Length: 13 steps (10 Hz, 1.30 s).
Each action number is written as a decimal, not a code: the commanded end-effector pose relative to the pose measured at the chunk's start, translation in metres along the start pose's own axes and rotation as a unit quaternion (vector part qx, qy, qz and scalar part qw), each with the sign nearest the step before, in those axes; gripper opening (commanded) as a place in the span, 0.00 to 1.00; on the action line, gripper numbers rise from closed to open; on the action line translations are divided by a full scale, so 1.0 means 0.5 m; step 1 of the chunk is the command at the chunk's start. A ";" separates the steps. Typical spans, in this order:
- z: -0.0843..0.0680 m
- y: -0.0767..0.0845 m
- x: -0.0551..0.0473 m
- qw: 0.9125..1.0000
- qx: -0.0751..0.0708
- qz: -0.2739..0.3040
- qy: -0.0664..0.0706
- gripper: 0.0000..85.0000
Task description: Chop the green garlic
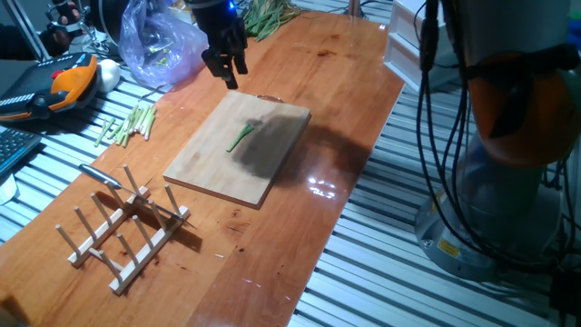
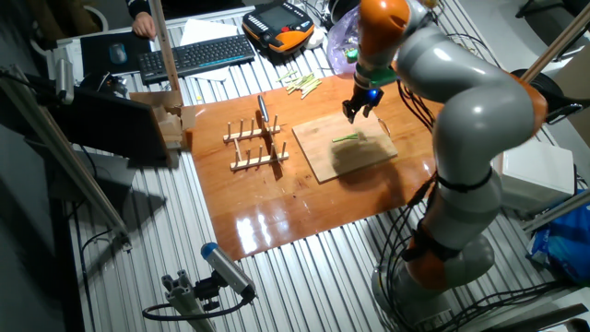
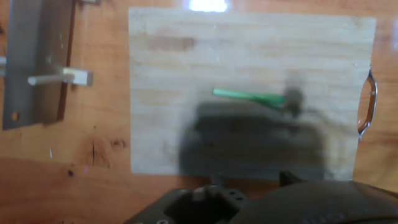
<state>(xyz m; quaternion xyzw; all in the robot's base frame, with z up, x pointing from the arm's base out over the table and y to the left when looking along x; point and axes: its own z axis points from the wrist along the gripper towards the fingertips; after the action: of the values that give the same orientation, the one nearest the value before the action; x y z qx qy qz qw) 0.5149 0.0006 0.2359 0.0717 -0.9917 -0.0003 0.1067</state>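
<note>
Green garlic (image 1: 241, 135): short piece of stalk, laid mid cutting board (image 1: 209, 168). Fingers (image 1: 224, 69): raised above the board's far edge, empty; about half open. Risk: stalk rolled aside if struck off-centre.

Arm (image 2: 479, 120) — smooth grey-white shells, orange joint bands, black cables alongside; black claw (image 1: 224, 65), blue light above.

Wooden table (image 1: 300, 245) under cutting board (image 1: 213, 168), peg rack (image 1: 123, 238), pale stalks (image 1: 132, 123).
</note>
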 end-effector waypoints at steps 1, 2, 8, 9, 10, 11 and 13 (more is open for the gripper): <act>0.000 0.000 0.000 1.000 0.000 0.000 0.002 0.00; 0.000 0.000 0.000 1.000 -0.001 -0.001 0.002 0.00; 0.001 0.000 0.001 1.000 0.000 -0.002 0.000 0.00; 0.001 0.000 0.001 1.000 0.000 0.005 -0.001 0.00; 0.001 0.000 0.001 1.000 -0.002 0.020 -0.005 0.00; 0.001 0.000 0.001 0.999 0.000 0.031 -0.033 0.00; 0.001 0.000 0.001 0.998 -0.011 0.048 -0.030 0.00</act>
<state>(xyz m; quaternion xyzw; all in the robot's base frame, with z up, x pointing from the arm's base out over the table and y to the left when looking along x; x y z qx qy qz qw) 0.5145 0.0007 0.2360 0.0243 -0.9967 -0.0080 0.0770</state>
